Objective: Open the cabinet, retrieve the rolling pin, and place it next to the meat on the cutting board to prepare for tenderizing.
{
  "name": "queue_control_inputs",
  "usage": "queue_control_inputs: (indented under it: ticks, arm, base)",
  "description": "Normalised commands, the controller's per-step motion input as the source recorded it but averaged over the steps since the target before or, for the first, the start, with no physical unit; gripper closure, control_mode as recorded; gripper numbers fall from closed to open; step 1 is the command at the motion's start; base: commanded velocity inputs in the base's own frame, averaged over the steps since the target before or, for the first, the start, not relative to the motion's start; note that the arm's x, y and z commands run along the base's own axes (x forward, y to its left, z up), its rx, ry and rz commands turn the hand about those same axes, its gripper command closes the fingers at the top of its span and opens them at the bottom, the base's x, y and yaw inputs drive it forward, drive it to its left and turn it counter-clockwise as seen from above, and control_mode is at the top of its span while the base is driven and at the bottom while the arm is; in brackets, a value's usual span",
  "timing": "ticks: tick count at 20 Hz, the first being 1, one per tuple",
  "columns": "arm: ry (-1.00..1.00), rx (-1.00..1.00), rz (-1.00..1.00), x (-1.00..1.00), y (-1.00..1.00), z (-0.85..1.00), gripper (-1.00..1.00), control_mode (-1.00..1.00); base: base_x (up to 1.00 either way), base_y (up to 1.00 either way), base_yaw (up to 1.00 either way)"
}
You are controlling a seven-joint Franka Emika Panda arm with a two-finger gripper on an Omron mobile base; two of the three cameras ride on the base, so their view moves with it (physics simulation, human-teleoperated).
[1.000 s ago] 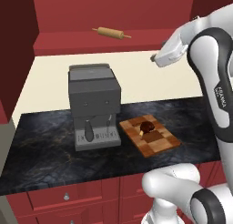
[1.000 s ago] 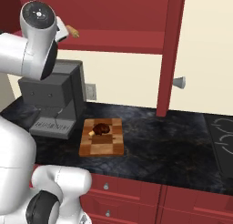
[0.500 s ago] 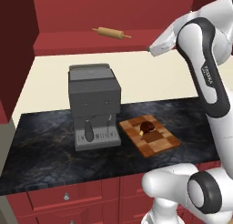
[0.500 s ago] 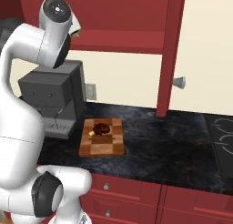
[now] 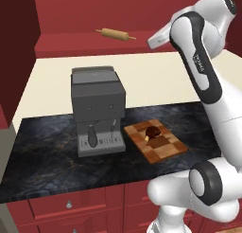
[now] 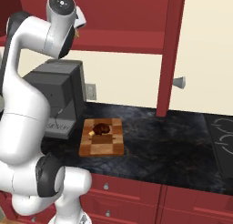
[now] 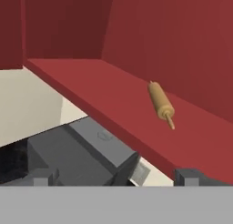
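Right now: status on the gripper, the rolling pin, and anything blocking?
Gripper open, empty, short of the shelf. Cabinet open; rolling pin lying on its shelf, untouched. Meat on cutting board. Nothing between gripper and pin.

The arm (image 5: 198,61) has swung higher — hand nearer the rolling pin (image 5: 115,34).

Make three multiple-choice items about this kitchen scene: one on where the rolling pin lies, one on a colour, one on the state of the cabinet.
1. Where does the rolling pin lie?
A. on the cabinet shelf
B. on the cutting board
C. on the coffee machine

2. What colour is the cabinet inside?
A. white
B. dark red
C. green

3. How do the cabinet doors stand?
A. shut
B. open
C. taken off

Answers: 1 A, the pin rests on the red shelf above the coffee machine; 2 B, back wall and shelf are dark red; 3 B, the inside shows and a door with its knob stands swung out.
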Motion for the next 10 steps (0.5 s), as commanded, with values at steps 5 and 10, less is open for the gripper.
queue_control_inputs:
  ticks: [5,10]
  arm:
    - [0.0,0.0,-0.17,0.4,0.02,0.0,-1.0,-1.0]
    - [0.0,0.02,-0.15,0.35,0.0,0.0,-1.0,-1.0]
  base:
    - [0.0,0.0,0.0]
    - [0.0,0.0,0.0]
